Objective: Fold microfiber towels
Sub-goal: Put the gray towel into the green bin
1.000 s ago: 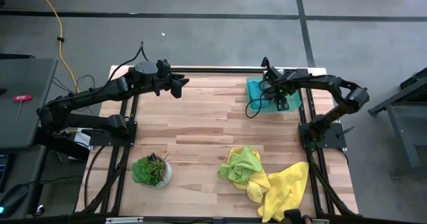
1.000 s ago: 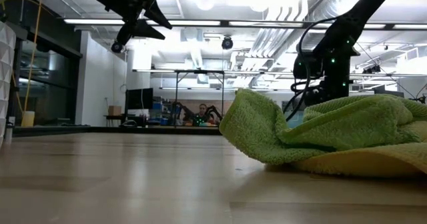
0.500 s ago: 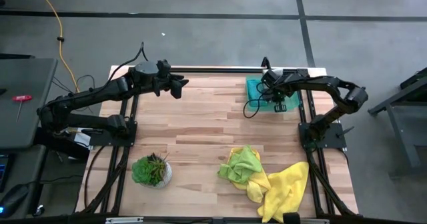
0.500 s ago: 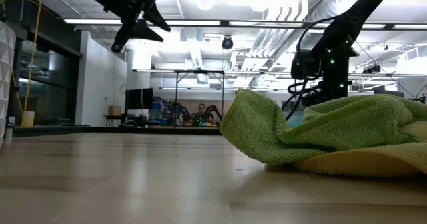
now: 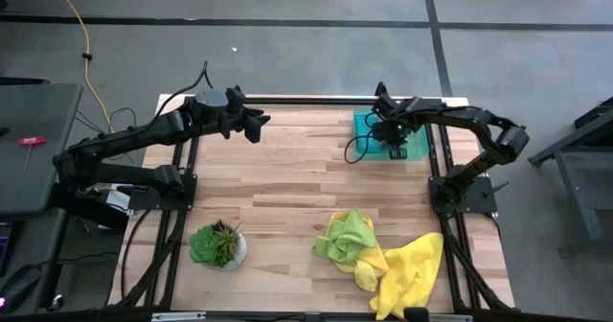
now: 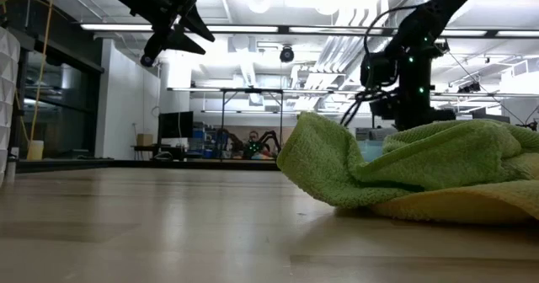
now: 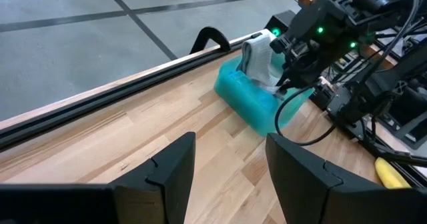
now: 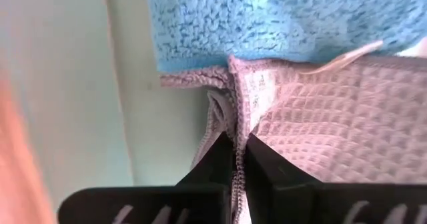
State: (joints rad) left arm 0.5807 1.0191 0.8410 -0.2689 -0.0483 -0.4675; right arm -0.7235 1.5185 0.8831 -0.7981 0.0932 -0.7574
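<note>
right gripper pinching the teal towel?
No: in the right wrist view the right gripper is shut on the grey towel, with the teal towel beyond it.

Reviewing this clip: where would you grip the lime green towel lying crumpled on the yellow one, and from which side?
Take the lime green towel by its raised flap, the corner that stands up off the table toward the middle. Probably come from above on that open side; the yellow towel underlies its other edge, so a grab there risks catching both.
</note>
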